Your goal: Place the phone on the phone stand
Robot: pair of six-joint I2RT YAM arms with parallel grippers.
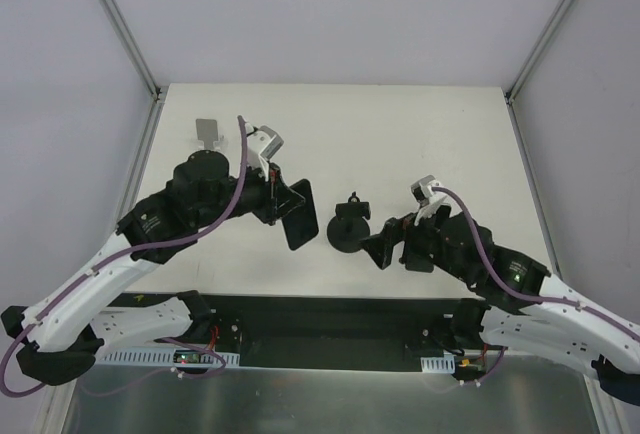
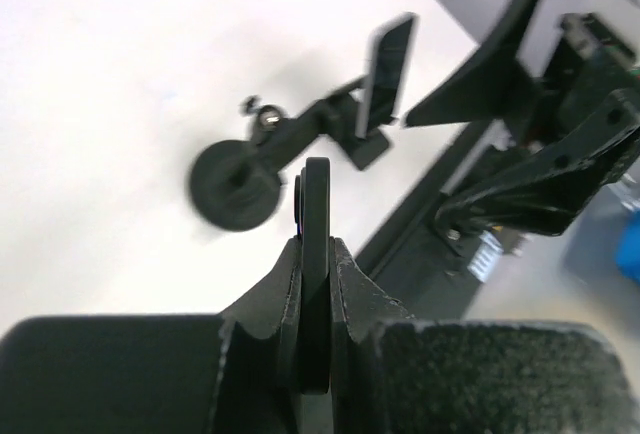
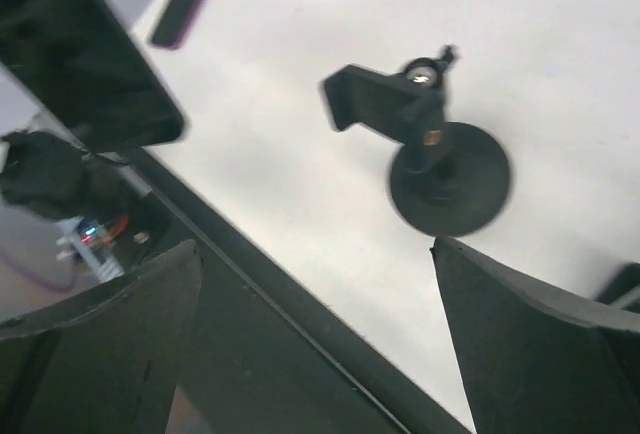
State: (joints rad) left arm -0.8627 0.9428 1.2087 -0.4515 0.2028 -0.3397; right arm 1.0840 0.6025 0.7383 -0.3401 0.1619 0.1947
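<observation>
Phone (image 1: 300, 222), thin black slab; disc-based phone stand (image 1: 346, 231).

Small silver-white stand (image 1: 207, 133) sits on white desk (image 1: 430, 134), beyond left hand (image 1: 283, 206) and off to its left, well apart, near far-left corner. Small dark flat oblong (image 3: 183, 6), purplish along one edge, lies on desk far ahead of right hand (image 1: 385, 246); kind cannot tell. Black strip (image 1: 330, 324) runs along near desk edge, behind both hands. Grey metal sheet (image 1: 330, 404) nearer still. Aluminium posts (image 1: 120, 24) and pale grey walls (image 1: 330, 14) beyond.
</observation>
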